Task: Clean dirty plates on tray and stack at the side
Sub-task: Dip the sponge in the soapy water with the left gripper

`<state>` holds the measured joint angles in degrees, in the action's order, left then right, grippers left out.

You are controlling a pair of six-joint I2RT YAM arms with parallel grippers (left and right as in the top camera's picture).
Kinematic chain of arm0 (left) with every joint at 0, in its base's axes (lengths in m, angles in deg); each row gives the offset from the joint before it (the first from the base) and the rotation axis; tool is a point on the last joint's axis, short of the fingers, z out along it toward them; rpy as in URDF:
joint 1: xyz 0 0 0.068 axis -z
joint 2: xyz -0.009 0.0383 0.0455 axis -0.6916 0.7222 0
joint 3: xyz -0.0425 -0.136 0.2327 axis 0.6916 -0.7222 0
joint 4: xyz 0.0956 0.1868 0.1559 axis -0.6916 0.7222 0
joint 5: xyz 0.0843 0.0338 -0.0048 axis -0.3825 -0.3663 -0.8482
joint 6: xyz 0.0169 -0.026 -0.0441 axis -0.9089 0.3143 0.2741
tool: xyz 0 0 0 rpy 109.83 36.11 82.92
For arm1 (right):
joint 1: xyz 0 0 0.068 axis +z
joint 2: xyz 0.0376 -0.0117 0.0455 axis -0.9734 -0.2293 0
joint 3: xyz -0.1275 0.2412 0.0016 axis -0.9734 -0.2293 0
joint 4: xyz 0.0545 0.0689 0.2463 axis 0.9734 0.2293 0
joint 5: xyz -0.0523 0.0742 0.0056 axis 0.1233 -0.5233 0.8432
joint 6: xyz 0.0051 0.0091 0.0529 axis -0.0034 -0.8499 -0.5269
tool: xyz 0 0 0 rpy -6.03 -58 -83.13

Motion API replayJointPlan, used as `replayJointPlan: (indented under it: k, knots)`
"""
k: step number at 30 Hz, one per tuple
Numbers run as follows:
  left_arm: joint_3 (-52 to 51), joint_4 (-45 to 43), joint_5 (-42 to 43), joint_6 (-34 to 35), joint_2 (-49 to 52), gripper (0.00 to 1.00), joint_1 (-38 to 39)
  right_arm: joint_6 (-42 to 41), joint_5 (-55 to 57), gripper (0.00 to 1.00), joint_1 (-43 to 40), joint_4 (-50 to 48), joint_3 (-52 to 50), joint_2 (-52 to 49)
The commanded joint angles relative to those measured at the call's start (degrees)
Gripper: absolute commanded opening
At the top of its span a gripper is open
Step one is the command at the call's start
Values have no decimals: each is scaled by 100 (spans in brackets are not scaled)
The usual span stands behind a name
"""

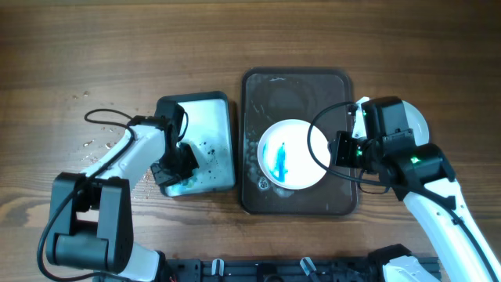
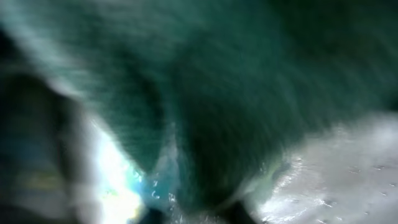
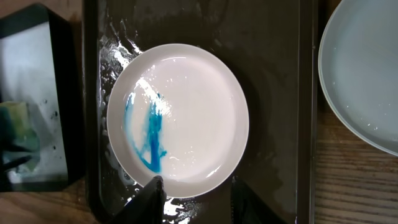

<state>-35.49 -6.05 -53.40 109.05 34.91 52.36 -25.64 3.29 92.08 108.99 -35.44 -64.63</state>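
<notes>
One wiped plate [image 3: 367, 81] toward worktop's [image 1: 78, 47] right edge, blue-streaked plate [image 3: 178, 118] pending on tray [image 3: 280, 93]; right jaws open, left jaws' state unclear.

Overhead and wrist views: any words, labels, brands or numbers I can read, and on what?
No readable text in any view.
Plate, tray and basin: no print or labels visible.
Left wrist view: too blurred to tell.
</notes>
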Motion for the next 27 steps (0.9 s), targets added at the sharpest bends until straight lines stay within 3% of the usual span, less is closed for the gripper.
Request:
replayJointPlan:
  k: [1, 4, 5, 7, 8, 10, 14, 19, 20, 22, 23, 26, 27]
  knots:
    - [146, -90, 94, 44, 291, 4, 28, -13, -140, 35, 20, 0, 35, -50]
    - [726, 542, 114, 42, 33, 8, 24, -35, -138, 35, 20, -7, 35, -50]
    - [901, 721, 114, 35, -57, 30, 24, -35, -138, 36, 20, -7, 35, -50]
    - [1196, 968, 109, -2, -243, 55, 24, -35, -138, 35, 20, -4, 35, -50]
    - [1235, 946, 103, -2, -315, 65, 24, -35, -138, 35, 20, -4, 35, -50]
    - [1228, 785, -127, 0, -348, 72, 26, -35, -138, 35, 20, -7, 35, -50]
    - [986, 11, -1134, 2, -269, 70, 28, -37, -138, 36, 20, -4, 35, -50]
    - [208, -1196, -1073, 4, 55, 65, 31, -52, -142, 35, 20, -4, 35, -50]
    - [63, -1394, -1040, 2, 131, 56, 31, -50, -142, 35, 20, -4, 35, -50]
    - [26, -1460, -1040, 2, 201, 8, 31, -50, -175, 35, 20, -4, 35, -50]
    - [37, -1460, -997, 2, 197, 4, 31, -50, -236, 35, 20, -7, 35, -50]
    - [387, -1099, -664, 0, -11, 4, 28, -48, -247, 35, 20, -4, 35, -50]
    - [531, -942, -566, 2, -87, 9, 28, -46, -247, 35, 20, -2, 35, -50]
